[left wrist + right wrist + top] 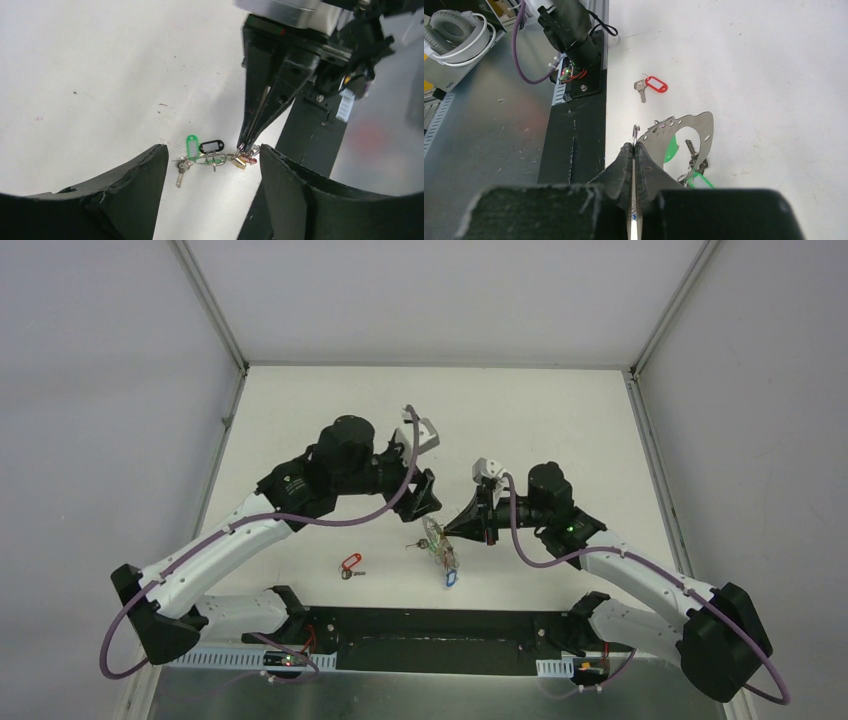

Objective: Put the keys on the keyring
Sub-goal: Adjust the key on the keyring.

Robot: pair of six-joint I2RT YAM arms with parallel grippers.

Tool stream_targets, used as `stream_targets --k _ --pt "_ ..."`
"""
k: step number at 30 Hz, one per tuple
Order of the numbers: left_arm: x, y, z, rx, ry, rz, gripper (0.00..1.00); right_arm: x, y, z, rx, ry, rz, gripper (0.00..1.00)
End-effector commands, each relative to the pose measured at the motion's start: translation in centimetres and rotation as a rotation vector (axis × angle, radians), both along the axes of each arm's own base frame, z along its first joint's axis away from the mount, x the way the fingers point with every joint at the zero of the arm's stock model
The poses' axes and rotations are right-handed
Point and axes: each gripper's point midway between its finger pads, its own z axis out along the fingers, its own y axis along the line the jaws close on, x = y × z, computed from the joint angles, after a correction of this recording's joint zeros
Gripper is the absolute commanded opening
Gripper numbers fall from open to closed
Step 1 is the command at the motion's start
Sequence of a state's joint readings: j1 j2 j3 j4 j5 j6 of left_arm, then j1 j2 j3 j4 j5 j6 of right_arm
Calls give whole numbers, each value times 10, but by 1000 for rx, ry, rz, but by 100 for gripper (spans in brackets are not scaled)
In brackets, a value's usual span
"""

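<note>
white tabletop [560, 440] boxed in by pale grey walls, with both arms reaching to its middle. the large thin grey metal keyring [707, 131], an uneven oval loop, sits between the two grippers. the right gripper [634, 146] has its black fingers pressed together, pinching the ring's edge. the left gripper [212, 150] stands just beside it with its fingers [135, 180] spread wide and the ring beyond their tips; neither finger touches it. a small silver key with a green plastic head [191, 145] hangs at the ring beside a black plastic tag [211, 146]. a small silver key with a red plastic head [655, 84] lies alone on the table, well apart from the ring, toward the left arm's base.
</note>
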State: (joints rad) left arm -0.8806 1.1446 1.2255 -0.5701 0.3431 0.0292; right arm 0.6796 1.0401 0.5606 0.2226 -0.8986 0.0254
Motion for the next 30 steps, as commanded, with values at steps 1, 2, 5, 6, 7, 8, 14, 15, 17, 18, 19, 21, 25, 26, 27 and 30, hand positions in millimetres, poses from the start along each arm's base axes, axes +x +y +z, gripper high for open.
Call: stream_targets --k 1,2,5,6,7,8,14,15,17,18,19,21,25,26,27,30 --pt "7 3 34 -268 130 86 72 5 2 33 113 -124 -17 0" --pt "10 7 32 -287 163 118 74 6 2 33 115 -118 -22 0" --pt "21 24 20 -338 271 240 76 12 2 38 123 -69 -59 0" --pt "26 30 14 -349 306 289 77 19 2 39 122 -27 -100 0" --pt "29 36 6 -353 338 332 78 25 2 41 120 28 -145 0" --pt "31 42 0 -357 361 373 78 32 2 42 119 74 -181 0" --pt "31 78 -52 -286 514 650 75 40 3 42 110 166 -220 0" --pt "28 85 -63 -266 556 708 75 40 2 42 106 159 -223 0" --pt "20 97 -85 -223 659 814 74 40 0 39 96 145 -233 0" --pt "13 103 -98 -195 719 865 73 40 -1 38 91 141 -238 0" --pt "7 108 -110 -168 774 910 72 40 -2 37 86 137 -237 0" --pt "-7 115 -133 -100 866 974 70 38 -2 35 77 130 -226 0" --pt "-28 136 -168 41 967 1107 68 35 -3 30 62 142 -214 0" --pt "-30 146 -175 82 960 1158 68 35 -3 30 60 143 -212 0" --pt "-31 154 -181 120 947 1201 68 34 -3 29 58 146 -210 0" --pt "-34 183 -195 240 896 1340 68 34 -3 25 52 155 -210 0"
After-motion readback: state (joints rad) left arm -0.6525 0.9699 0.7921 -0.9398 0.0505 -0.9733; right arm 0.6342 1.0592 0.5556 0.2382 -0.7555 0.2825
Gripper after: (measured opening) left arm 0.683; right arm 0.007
